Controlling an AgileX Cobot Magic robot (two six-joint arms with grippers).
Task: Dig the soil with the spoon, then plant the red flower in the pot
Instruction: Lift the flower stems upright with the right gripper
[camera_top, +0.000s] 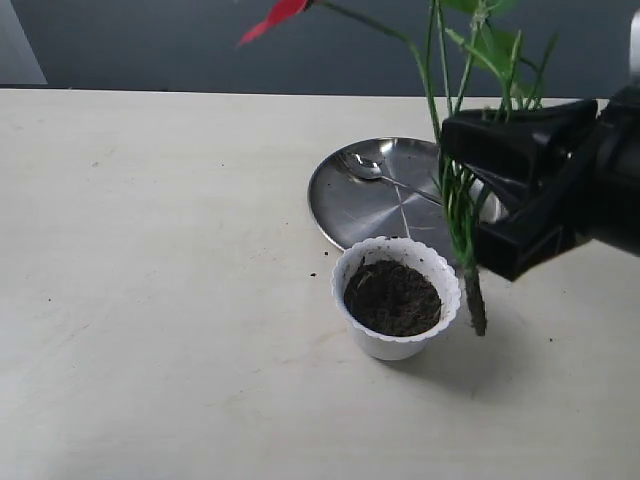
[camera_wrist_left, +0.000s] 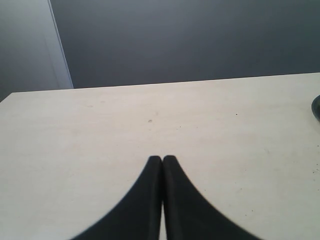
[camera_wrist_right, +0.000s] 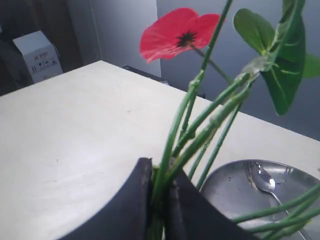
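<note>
So the pot (camera_top: 396, 298) sits on the bench (camera_top: 150, 300) with the soil (camera_top: 392, 297) in it. The plate (camera_top: 350, 215) is right behind the pot, just about meeting its back rim, and the spoon (camera_top: 362, 166) lies in that plate. The red flower (camera_top: 472, 295) stands upright just right of the pot, stem end down beside the rim, outside it. The right hand (camera_top: 465, 195) grips the stems higher up, to the pot's right and above it.
</note>
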